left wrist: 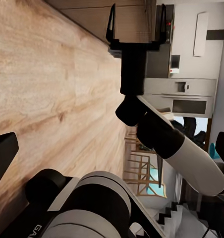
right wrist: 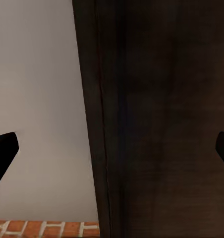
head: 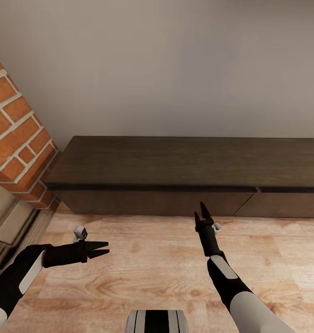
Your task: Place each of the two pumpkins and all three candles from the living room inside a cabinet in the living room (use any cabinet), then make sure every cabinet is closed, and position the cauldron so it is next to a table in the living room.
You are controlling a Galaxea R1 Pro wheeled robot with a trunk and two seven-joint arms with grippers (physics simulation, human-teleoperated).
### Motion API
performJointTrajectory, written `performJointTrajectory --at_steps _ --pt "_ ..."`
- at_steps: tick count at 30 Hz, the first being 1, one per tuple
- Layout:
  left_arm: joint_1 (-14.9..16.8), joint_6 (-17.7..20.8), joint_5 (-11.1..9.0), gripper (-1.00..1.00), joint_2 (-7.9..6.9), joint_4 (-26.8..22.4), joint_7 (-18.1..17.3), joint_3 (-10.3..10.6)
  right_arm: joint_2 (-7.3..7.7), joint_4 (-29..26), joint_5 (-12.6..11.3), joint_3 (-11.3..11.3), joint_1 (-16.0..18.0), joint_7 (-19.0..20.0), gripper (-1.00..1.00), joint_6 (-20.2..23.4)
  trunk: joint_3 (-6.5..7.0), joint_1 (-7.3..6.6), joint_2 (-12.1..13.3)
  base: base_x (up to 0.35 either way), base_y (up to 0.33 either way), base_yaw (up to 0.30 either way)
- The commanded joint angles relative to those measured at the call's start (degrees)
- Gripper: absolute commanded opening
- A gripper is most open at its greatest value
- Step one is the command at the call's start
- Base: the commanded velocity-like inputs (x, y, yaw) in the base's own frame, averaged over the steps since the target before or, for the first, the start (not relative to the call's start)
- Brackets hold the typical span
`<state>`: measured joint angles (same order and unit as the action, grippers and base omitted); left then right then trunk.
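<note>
Head view. Cabinet (head: pixel 189 169): long, low, dark brown, set against a plain pale wall; flat fronts, all appearing shut, with a seam between two fronts toward the right. Its top is bare. Brick column (head: pixel 18 138) stands at the cabinet's left end. Wood floor (head: pixel 152 263) runs between robot and cabinet. Left gripper (head: pixel 103 247): held low over the floor, pointing across toward the right arm, fingers slightly parted, nothing between them. Right gripper (head: pixel 203 212): aimed at the cabinet front, tips near its lower edge, fingers parted in a narrow V, empty. No pumpkins, candles or cauldron visible here.

Left wrist view. The camera looks along the floor (left wrist: pixel 52 89) at the right gripper (left wrist: pixel 137 29), whose two fingers stand apart with nothing held; its white forearm (left wrist: pixel 186 153) trails behind. A kitchen area lies beyond.

Right wrist view. Cabinet (right wrist: pixel 161 119) surface close ahead, dark grain; pale wall (right wrist: pixel 42 99) beside it; a strip of brick (right wrist: pixel 42 229) at the frame edge. Fingertips at both edges, well apart, empty.

Risks, as judged. The fronts are handleless, so the right fingers may slip off the edge when prying a door open. A door swinging out could strike the left arm.
</note>
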<state>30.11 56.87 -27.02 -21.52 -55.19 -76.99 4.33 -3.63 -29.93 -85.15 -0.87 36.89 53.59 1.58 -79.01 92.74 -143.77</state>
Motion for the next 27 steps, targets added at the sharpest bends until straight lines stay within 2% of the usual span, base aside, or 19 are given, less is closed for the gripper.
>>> performJointTrajectory --at_steps 1,9,20,22,27 --pt "0.03 0.52 -0.23 1.0 -0.07 0.01 -0.09 0.15 0.01 0.04 -0.4 -0.13 0.03 0.91 1.0 0.17 -0.04 -0.01 -0.01 0.0 0.0 0.0" --pt "0.03 0.52 -0.23 1.0 -0.08 -0.01 -0.09 0.14 0.74 0.0 -0.3 -0.34 0.03 4.89 1.0 0.18 -0.04 -0.01 -0.01 0.0 0.0 0.0" --pt "0.03 0.52 -0.23 1.0 -0.1 -0.01 -0.13 0.15 0.89 0.05 -0.2 -0.36 0.03 5.59 1.0 0.18 -2.47 0.27 -0.16 0.0 0.0 0.0" --pt "0.03 0.52 -0.23 1.0 -0.1 -0.01 -0.14 0.15 0.9 0.03 -0.19 -0.36 0.03 5.63 1.0 0.18 -2.47 0.27 -0.16 0.0 0.0 0.0" --pt "0.03 0.52 -0.23 1.0 -0.09 -0.01 -0.17 0.15 0.9 -0.01 -0.19 -0.36 0.03 5.65 1.0 0.18 -3.58 0.4 -0.23 0.0 0.0 0.0"
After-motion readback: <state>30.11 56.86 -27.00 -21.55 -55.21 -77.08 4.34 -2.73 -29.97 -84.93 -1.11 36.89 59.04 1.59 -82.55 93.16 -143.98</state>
